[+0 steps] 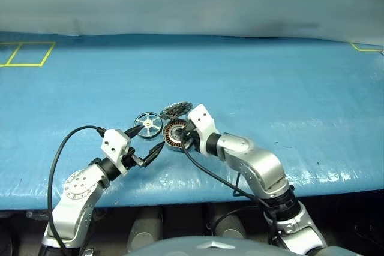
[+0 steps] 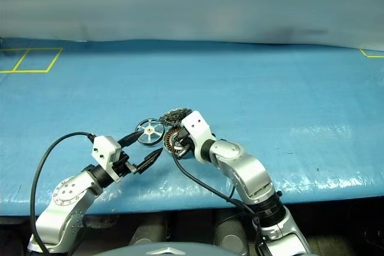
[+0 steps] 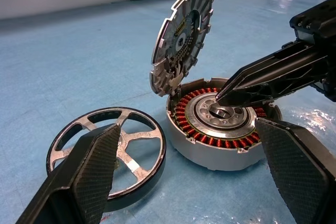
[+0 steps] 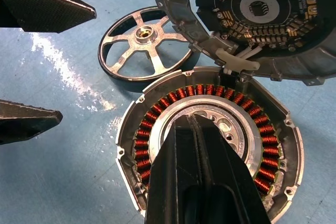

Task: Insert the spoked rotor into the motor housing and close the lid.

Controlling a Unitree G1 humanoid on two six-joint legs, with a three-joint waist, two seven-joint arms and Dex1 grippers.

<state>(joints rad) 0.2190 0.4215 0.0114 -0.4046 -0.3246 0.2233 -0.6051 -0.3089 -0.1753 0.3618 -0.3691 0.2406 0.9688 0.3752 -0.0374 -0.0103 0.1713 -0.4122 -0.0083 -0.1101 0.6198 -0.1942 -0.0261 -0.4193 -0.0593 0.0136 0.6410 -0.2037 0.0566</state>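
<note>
The spoked rotor [image 1: 148,125], a flat silver wheel, lies on the blue table beside the motor housing [image 1: 175,133]. The grey housing [image 4: 269,145] shows its ring of copper windings. Its lid [image 3: 181,40] stands tilted up, still joined at the rim, with the dark toothed underside showing. My right gripper [image 4: 191,121] is shut, its tips resting at the centre hole of the housing with nothing between them. My left gripper [image 1: 146,142] is open, low over the table just in front of the rotor and the housing, touching neither.
The blue table cover [image 1: 270,88] stretches wide on all sides of the parts. Yellow tape marks [image 1: 27,54] lie at the far left, with another at the far right corner. The table's front edge runs just below my arms.
</note>
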